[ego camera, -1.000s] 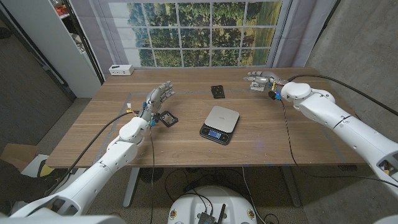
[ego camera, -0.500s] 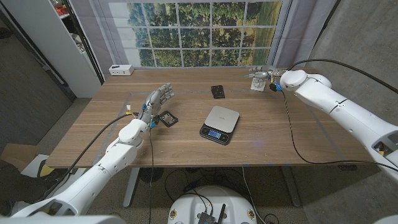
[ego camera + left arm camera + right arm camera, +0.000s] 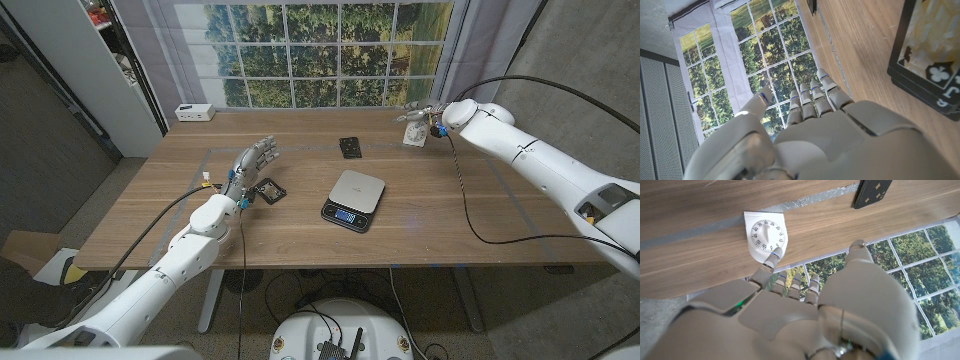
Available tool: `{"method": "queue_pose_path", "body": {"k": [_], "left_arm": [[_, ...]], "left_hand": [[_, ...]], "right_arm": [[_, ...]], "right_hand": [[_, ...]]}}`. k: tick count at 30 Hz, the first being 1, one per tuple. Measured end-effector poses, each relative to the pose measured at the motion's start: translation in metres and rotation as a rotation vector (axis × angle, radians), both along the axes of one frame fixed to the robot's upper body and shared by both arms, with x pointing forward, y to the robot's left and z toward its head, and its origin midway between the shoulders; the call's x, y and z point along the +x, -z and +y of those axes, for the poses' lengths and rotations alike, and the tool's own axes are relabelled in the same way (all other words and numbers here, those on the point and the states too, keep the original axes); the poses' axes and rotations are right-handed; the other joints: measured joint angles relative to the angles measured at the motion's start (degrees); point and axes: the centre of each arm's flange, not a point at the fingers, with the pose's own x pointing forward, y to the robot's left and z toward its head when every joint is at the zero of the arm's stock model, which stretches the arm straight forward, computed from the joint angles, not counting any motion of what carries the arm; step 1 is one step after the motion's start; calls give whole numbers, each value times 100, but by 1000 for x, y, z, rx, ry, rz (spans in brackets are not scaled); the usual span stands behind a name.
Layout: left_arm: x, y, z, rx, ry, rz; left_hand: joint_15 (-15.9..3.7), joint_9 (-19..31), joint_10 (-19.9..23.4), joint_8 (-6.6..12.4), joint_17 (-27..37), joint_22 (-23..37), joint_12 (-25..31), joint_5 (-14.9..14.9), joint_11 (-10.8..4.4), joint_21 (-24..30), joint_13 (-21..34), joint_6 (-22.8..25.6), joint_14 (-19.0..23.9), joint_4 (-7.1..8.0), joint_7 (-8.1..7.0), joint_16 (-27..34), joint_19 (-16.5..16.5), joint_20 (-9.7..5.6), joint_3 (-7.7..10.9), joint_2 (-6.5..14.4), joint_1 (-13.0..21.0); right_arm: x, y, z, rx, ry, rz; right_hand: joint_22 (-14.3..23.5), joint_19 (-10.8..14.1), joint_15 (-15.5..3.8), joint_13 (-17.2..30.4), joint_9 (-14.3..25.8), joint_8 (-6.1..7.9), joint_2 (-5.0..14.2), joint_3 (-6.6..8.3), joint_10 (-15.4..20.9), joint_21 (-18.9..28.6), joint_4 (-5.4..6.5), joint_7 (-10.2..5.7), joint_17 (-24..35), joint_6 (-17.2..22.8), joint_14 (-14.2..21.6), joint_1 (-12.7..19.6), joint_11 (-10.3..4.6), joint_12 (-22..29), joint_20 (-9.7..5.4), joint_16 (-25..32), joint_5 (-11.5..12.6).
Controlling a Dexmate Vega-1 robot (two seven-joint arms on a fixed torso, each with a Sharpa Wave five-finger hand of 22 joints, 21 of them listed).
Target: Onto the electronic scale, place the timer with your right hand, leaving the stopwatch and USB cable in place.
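Observation:
The white dial timer (image 3: 413, 138) lies on the table near its far right edge, with the dial (image 3: 766, 234) face up. My right hand (image 3: 419, 113) hovers just beyond and above it, fingers spread and holding nothing. In the right wrist view, the right hand (image 3: 790, 292) has one fingertip (image 3: 774, 257) close to the timer's edge. The silver electronic scale (image 3: 354, 197) sits at the table's middle with nothing on its plate. My left hand (image 3: 255, 160) is raised over the left side, fingers apart and empty.
A black flat box (image 3: 268, 192) with a clover mark (image 3: 930, 55) lies beside my left hand (image 3: 815, 125). Another small black flat item (image 3: 349, 147) (image 3: 872, 192) lies behind the scale. A white box (image 3: 194, 112) stands at the back left corner.
My right arm has swung back towards the table's far edge, and its hand has shifted a little farther beyond the timer. The left arm and the objects have stayed still.

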Motion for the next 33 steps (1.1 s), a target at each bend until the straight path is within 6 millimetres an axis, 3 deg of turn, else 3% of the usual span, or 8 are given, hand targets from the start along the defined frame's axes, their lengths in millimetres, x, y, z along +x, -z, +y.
{"method": "queue_pose_path", "body": {"k": [7,16,23,29,33], "left_arm": [[-1,2,-1,-2,-4,5],[-1,3,-1,-2,-5,9],[2,3,-3,0,-2,15],[3,4,-4,2,1,20],[3,5,-4,2,1,23]], "left_hand": [[0,0,0,0,0,17,0,0,0,-26,22,46,0,-48,-8,0,0,0,14,0,0],[0,28,0,0,0,16,0,0,0,-45,22,46,0,-55,-8,0,0,0,7,23,23],[0,28,0,0,-1,16,0,0,0,-45,31,45,0,-55,-8,0,0,0,7,23,23],[0,28,0,0,-1,16,0,0,0,-44,49,45,0,-55,-7,0,0,0,7,23,22],[0,28,0,0,-1,16,0,0,0,-45,48,45,0,-55,-7,26,1,0,7,23,22]], "right_arm": [[8,-6,2,-56,55,9],[10,-15,8,-126,105,-22],[17,-21,12,-184,138,-23],[26,-25,14,-232,166,-1],[32,-28,14,-263,188,11]], "right_hand": [[-1,-49,3,0,0,26,0,-2,-131,0,-39,2,-13,2,-61,0,49,-34,12,25,23],[-1,-143,-161,1,-1,102,-30,-4,-133,0,-40,34,4,134,-121,-30,47,16,-61,69,45],[-2,-341,-264,16,-1,104,-91,44,-366,0,-183,-17,-1,138,-309,31,-185,16,-44,69,88],[-2,-468,-186,1,-1,40,-122,50,-290,0,-237,-23,-13,-58,-438,62,-28,59,22,69,88],[-11,-621,-132,-27,-1,40,-122,50,-148,0,-236,-84,-40,-190,-543,62,-34,102,-70,69,88]]}}
